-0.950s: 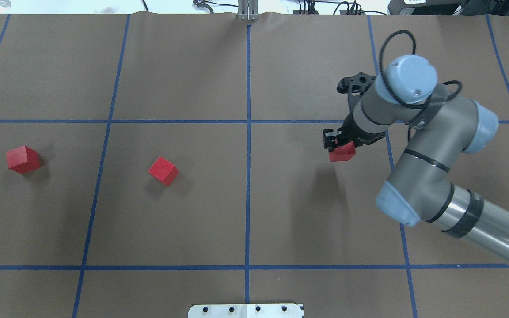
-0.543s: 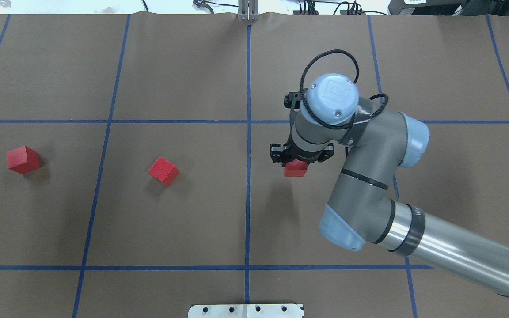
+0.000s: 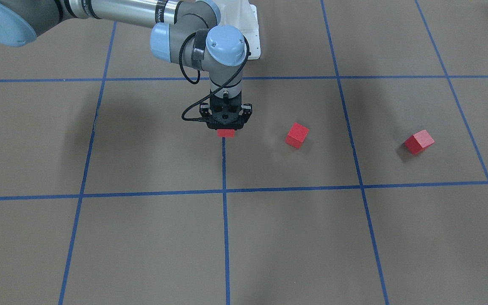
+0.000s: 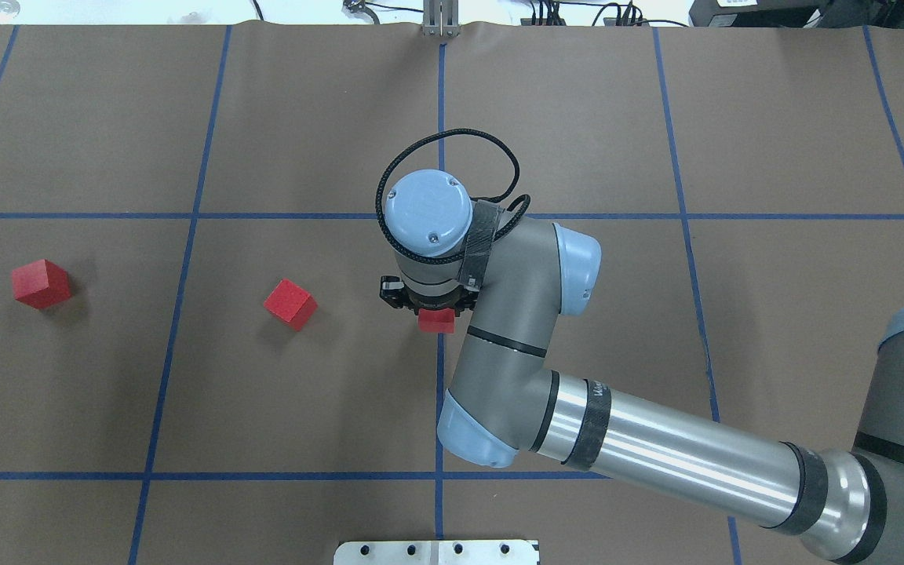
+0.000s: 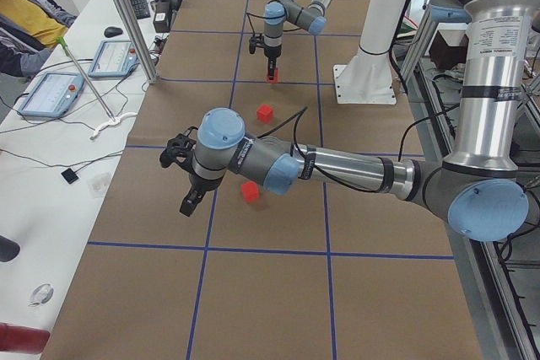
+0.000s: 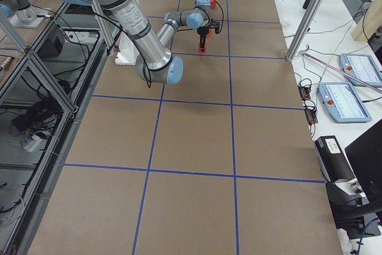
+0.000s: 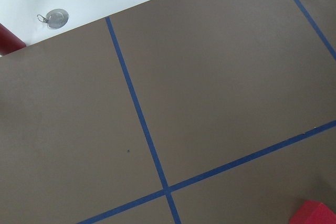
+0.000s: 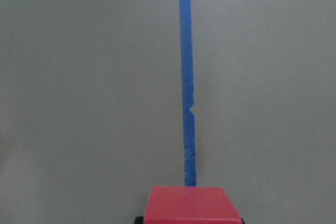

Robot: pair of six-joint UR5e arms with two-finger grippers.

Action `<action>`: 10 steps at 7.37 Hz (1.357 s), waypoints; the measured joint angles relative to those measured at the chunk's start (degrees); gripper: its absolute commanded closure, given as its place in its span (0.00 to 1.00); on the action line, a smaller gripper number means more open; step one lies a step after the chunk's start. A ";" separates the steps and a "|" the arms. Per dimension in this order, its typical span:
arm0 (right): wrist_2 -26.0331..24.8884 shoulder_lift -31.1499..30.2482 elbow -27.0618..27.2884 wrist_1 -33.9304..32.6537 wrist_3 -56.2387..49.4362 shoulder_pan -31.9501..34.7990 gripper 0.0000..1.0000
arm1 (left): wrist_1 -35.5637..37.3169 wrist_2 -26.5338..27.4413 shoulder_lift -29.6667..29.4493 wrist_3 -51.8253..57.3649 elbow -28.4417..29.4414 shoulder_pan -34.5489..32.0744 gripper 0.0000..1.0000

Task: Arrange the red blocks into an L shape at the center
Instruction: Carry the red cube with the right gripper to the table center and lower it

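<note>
My right gripper (image 4: 430, 312) is shut on a red block (image 4: 436, 321) and holds it low over the middle blue tape line (image 4: 440, 141) at the center. The right wrist view shows this block (image 8: 191, 204) at the bottom edge, covering the line (image 8: 187, 77). From the front, the gripper (image 3: 226, 128) points straight down with the block (image 3: 226, 132) under it. A second red block (image 4: 290, 304) lies one square to the left, and a third red block (image 4: 41, 283) lies far left. My left gripper (image 5: 189, 198) shows only in the left side view, where I cannot tell its state.
A white mounting plate (image 4: 436, 552) sits at the near table edge. The left arm (image 5: 337, 170) is held high above the table. A person and tablets (image 5: 51, 90) are beside the table on a white bench.
My right arm has swung left with the red block in its gripper, from the right-hand square to the middle blue line. The two lying blocks have not moved.
</note>
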 measured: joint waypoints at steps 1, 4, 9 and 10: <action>-0.06 -0.07 -0.14 0.06 0.01 -0.24 0.59 | 0.00 0.00 0.00 0.00 0.03 0.00 0.00; -0.15 -0.30 -0.56 0.18 0.42 -0.65 0.47 | 0.00 0.00 0.00 0.00 0.04 0.00 0.00; -0.87 -0.67 -1.21 1.74 0.60 -1.05 0.29 | 0.00 0.00 0.00 0.00 0.04 0.00 0.00; -0.88 -0.72 -1.32 2.08 0.60 -1.08 0.25 | 0.00 0.00 0.00 0.00 0.04 0.00 0.00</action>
